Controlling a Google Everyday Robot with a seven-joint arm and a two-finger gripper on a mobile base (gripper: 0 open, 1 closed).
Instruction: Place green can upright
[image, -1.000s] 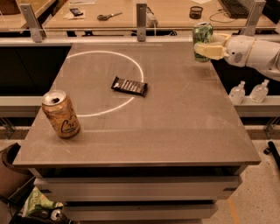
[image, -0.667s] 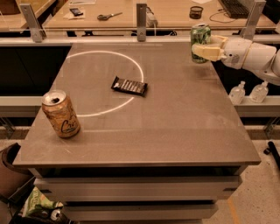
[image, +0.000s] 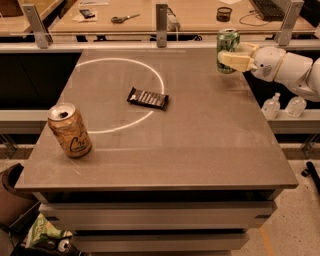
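Holding the green can (image: 227, 40) upright, the tool (image: 229, 56) is clenched around its lower half above the far right corner of the table (image: 200, 145); the silver top of the can shows above the cream fingers (image: 236, 61). I cannot tell if the bottom of the can touches the table. A dark snack bar (image: 147, 98) lies left of the tool and nearer to the front, across the edge of a white circle (image: 95, 62). An orange-tan can (image: 70, 131) stands upright far left of the tool, near the front left edge.
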